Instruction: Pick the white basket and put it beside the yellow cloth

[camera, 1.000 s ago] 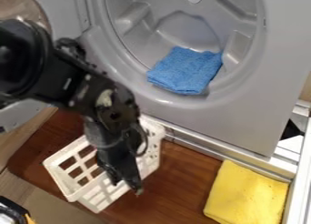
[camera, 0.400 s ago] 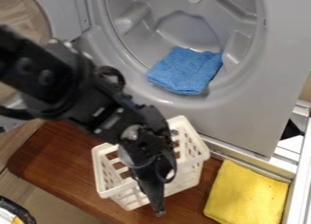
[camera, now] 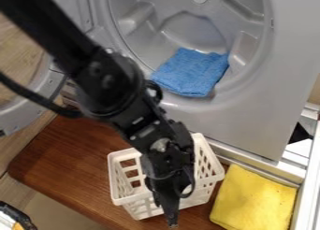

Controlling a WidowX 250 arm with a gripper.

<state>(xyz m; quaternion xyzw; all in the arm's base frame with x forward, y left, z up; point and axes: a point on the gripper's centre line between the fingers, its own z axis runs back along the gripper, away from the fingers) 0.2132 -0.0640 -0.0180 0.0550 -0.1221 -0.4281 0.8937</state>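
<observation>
The white basket sits in the lower middle of the view, over the brown wooden tabletop, its open top facing up and its sides pierced with holes. Whether its base bears on the wood could not be established. Its right side lies just beside the folded yellow cloth, near that cloth's upper left part; contact between the two could not be confirmed. The black arm enters from the upper left and slants down across the basket's rim, covering part of the opening and the near wall. The gripper points downward at that near wall, its tip reaching past the basket's lower edge. As to the jaws, how far they are open cannot be told from this angle, nor whether they have hold of the wall. A black cable loops out to the left of the arm. Above the basket stands a grey machine front with a round recess, and a blue cloth lies folded at the bottom of that recess. A round door is noted at the left edge, and a metal rail runs between the machine front and the yellow cloth.
</observation>
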